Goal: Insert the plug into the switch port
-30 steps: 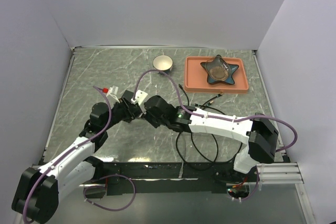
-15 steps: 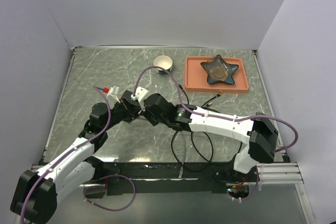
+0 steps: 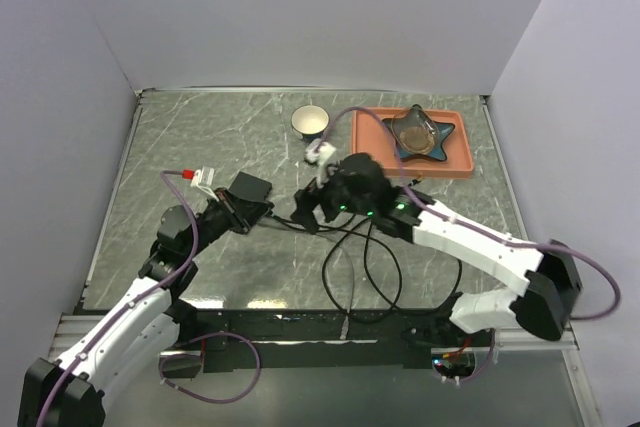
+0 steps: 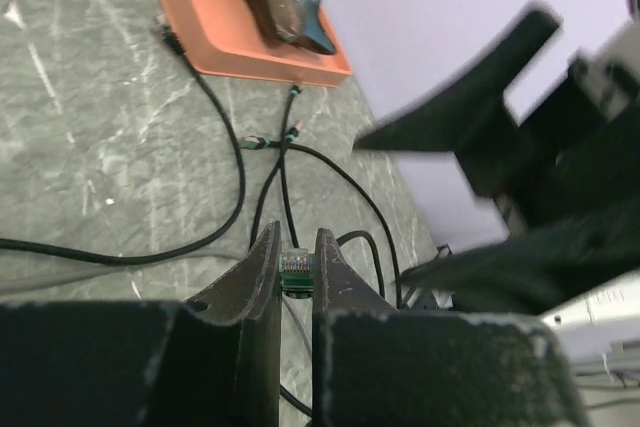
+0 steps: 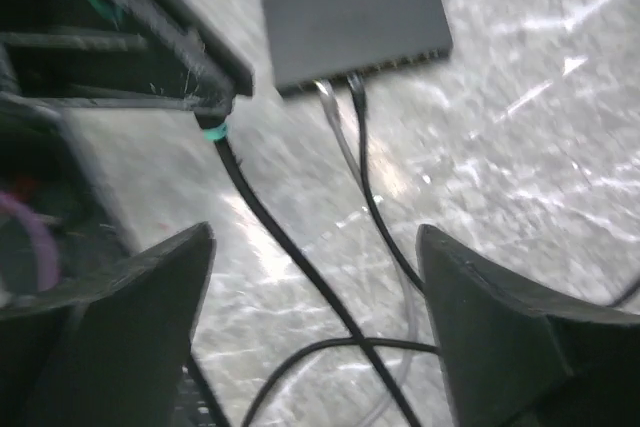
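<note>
My left gripper (image 4: 296, 247) is shut on the plug (image 4: 296, 269), a clear connector with a green boot (image 5: 212, 131), whose tip shows between the fingertips. Its black cable (image 5: 290, 252) trails away across the table. The switch (image 5: 355, 17) is a flat black box (image 3: 250, 188) lying just beyond the left gripper (image 3: 258, 215). A grey lead and a black lead sit in its ports. My right gripper (image 5: 315, 237) stands wide open over the cables with nothing between its fingers. In the top view the right gripper (image 3: 303, 213) faces the left one, a short gap apart.
An orange tray (image 3: 365, 152) holding a dark star-shaped dish (image 3: 420, 134) lies at the back right, with a white cup (image 3: 311, 121) to its left. Loops of black cable (image 3: 365, 267) cover the table between the arms. Loose connector ends (image 4: 265, 139) lie near the tray.
The right gripper has opened, let go and drawn back to the right. The left gripper has shut on the plug and shifted slightly left, uncovering the switch.
</note>
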### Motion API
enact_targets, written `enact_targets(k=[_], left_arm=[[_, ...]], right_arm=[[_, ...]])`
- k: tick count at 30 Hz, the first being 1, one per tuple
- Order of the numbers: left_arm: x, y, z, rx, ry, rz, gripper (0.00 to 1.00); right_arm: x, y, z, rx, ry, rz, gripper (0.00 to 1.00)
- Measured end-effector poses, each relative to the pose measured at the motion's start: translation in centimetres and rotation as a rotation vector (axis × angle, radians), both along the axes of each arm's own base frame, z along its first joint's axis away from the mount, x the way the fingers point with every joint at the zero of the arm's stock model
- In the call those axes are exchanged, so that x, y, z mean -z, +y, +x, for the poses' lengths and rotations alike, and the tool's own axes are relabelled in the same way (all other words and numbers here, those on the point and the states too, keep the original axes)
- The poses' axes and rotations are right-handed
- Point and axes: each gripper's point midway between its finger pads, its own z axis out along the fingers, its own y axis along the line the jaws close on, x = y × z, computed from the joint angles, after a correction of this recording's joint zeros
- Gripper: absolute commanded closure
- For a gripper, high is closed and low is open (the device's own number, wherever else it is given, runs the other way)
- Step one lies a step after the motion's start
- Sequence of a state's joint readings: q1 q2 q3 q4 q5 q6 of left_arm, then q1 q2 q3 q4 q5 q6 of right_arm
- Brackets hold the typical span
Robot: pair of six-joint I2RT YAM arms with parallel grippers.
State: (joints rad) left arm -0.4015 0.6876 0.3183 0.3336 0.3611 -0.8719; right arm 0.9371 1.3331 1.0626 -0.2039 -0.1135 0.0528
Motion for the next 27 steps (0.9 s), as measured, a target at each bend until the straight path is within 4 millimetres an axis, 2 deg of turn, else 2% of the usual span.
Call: enact_targets(k=[2,4,7,10,15,19,21,22,24,27], left_arm=[[-0.3,-0.1,-0.6,0.026,-0.035,-0.001,0.99],[-0.6,-0.3,-1.2,0.055,-0.069,-0.007,0.99],[-1.3,-0.7,-2.3,0.105,-0.13,-0.028,0.99],[-2.3,-0.9,-3.5,0.155,-0.198,-0.053,0.99],[-4.1,-1.1,-4.9,0.205,-0.296,-0.084,0.99],[-5.0,-1.2,-5.6,0.231,-0.338,-0.093,0.99],[-5.1,-1.2,-5.8,0.242,-0.345,-0.097,0.99],[-5.1,-1.3,-5.9,0.245,-0.347,-0.097,0.99],[-5.2,-1.3,-6.0,0.252,-0.352,-0.098,0.99],[-5.3,-1.3,-6.1,0.259,-0.359,-0.098,0.99]], right_arm=[[-1.6,-0.9,0.2,-0.027,0.014,0.086,0.01],[-3.2,-0.8,-0.7,-0.098,0.028,0.169,0.01],[-4.5,0.4,-2.7,-0.229,0.063,0.24,0.01],[-4.3,1.4,-4.2,-0.325,0.117,0.269,0.04],[-3.7,2.5,-5.2,-0.396,0.188,0.297,0.12],[-3.9,3.0,-5.6,-0.43,0.212,0.324,0.3],[-3.8,3.3,-5.6,-0.438,0.222,0.334,0.3],[-3.7,3.4,-5.6,-0.44,0.231,0.337,0.36],[-3.5,3.7,-5.5,-0.443,0.241,0.342,0.38],[-3.4,4.0,-5.3,-0.436,0.263,0.354,0.48]])
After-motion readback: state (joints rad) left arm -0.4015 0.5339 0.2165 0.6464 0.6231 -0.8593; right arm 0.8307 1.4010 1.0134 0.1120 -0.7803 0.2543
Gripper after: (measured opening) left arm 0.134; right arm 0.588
